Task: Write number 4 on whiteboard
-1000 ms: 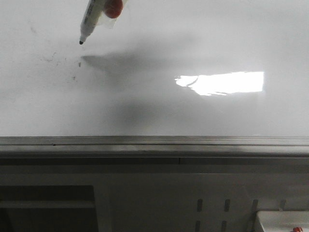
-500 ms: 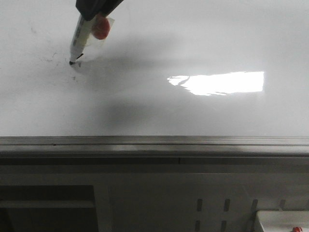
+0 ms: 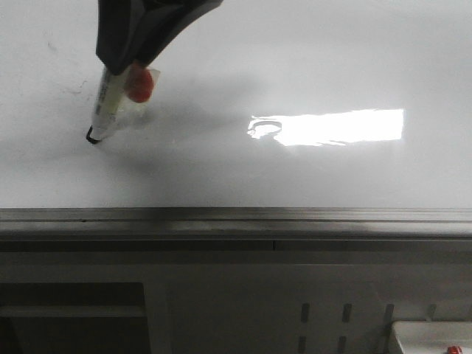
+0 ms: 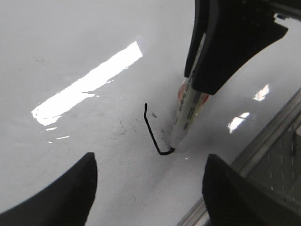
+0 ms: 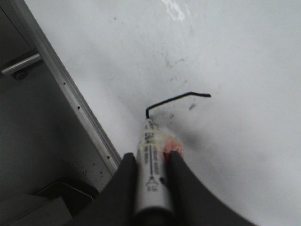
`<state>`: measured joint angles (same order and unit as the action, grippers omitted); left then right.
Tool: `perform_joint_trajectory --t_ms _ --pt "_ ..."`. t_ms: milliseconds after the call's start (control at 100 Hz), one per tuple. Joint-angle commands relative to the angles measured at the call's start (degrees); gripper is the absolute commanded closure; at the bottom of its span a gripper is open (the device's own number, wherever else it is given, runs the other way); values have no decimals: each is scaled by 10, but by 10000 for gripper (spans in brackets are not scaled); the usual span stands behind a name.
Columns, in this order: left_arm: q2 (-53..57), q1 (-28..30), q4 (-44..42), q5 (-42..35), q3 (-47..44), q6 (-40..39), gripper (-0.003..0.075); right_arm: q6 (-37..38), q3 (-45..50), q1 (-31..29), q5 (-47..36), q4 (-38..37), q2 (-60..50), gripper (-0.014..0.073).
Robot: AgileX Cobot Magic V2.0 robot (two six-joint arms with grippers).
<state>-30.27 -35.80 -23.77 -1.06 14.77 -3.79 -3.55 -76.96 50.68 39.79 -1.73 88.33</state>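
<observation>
1. The jaws of the right gripper (image 5: pixel 151 162) are closed on a marker (image 5: pixel 149 162); in the right wrist view the two dark fingers (image 5: pixel 126 188) press on both sides of its white barrel, and in the front view the same gripper (image 3: pixel 129 63) comes down from the upper left of the frame.
2. The jaws of the left gripper (image 4: pixel 148 181) stand wide apart and hold nothing; its two dark fingertips (image 4: pixel 70 188) show at the lower left and lower right corners of the left wrist view, above the board.
3. The marker (image 3: pixel 107 103) is tilted, with a red part beside the barrel, and its black tip touches the whiteboard (image 3: pixel 295 169) in the left part of the front view.
4. The number 4 (image 4: pixel 154 134) is only partly drawn: in the left wrist view, near the centre of the frame, one thin black stroke runs down and bends into a small hook that ends at the marker tip.
5. In the right wrist view the same stroke (image 5: pixel 176 101) lies just above the centre of the frame, from the tip toward the right.
6. The whiteboard has a bright rectangular glare (image 3: pixel 332 127) right of centre in the front view, some faint smudges (image 3: pixel 74 90) at the upper left, and a grey edge rail (image 3: pixel 236 215) across the lower middle of the frame.
</observation>
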Motion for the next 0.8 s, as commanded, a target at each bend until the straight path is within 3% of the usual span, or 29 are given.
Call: perform_joint_trajectory --t_ms 0,270,790 --pt "0 0 7 -40 15 -3 282 13 -11 -22 27 -55 -34 657" --pt "0 0 7 -41 15 -3 282 26 0 -62 78 -70 -80 658" --pt "0 0 7 -41 15 -3 282 14 -52 -14 -17 -79 -90 658"
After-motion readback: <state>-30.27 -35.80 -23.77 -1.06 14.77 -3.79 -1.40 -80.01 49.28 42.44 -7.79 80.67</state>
